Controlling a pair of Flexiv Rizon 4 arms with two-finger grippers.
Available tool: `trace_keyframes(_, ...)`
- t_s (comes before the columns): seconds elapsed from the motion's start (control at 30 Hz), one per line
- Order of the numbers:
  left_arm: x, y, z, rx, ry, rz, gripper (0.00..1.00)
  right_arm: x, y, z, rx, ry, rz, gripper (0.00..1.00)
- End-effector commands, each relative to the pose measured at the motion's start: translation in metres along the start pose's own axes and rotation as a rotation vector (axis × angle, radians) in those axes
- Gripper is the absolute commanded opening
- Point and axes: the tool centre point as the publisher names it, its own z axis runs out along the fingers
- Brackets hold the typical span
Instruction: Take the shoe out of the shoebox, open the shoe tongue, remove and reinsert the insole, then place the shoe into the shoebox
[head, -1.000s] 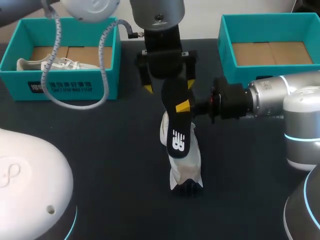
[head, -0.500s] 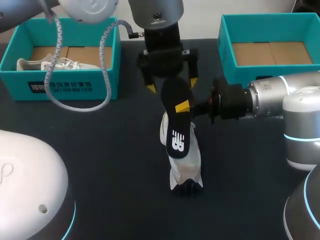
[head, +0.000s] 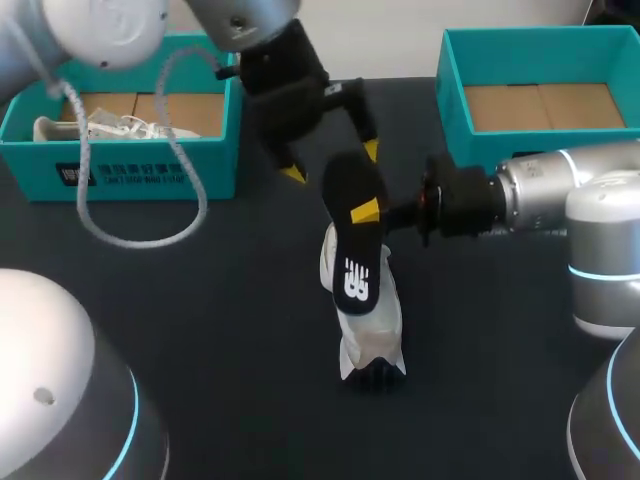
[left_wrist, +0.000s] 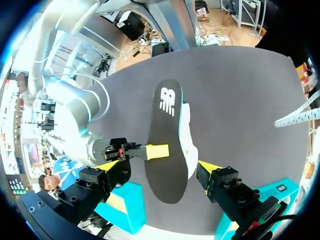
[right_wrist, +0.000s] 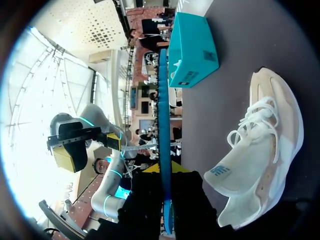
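Observation:
A white shoe lies on the dark table, seen also in the right wrist view. Above it the black insole is held up at a slant, its lower end over the shoe. My right gripper is shut on the insole's middle; in the right wrist view the insole shows edge-on between the fingers. My left gripper hangs open just behind the insole's upper end, not touching it. In the left wrist view the insole lies ahead, between the spread yellow tips of that gripper.
A teal shoebox at the back left holds another white shoe. A second teal shoebox stands at the back right with only cardboard showing in it. The left arm's cable loops down over the table.
My left arm has swung to the left and its gripper has turned and tilted, still open. The right arm, the insole and the shoe have stayed in place.

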Motion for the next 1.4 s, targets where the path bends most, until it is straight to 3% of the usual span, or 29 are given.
trace_keyframes(0.03, 0.022, -0.014, -0.003, -0.030, -0.251, 0.000, 1.00, 0.004, -0.001, -0.003, 0.002, -0.009, 0.004, 0.00)
trace_keyframes(0.23, 0.028, -0.016, -0.003, -0.017, -0.300, -0.039, 1.00, 0.005, 0.001, -0.004, 0.006, -0.011, 0.010, 0.00)
trace_keyframes(0.87, 0.029, -0.016, -0.002, 0.002, -0.304, -0.046, 1.00, -0.003, -0.001, -0.003, 0.004, 0.008, 0.011, 0.00)
trace_keyframes(1.07, 0.035, -0.005, 0.009, -0.085, -0.542, -0.039, 1.00, -0.005, -0.003, -0.003, -0.001, 0.018, 0.013, 0.00)
trace_keyframes(1.4, 0.045, -0.002, 0.012, -0.037, -0.815, -0.034, 1.00, -0.006, -0.005, -0.004, 0.001, 0.031, 0.029, 0.00)
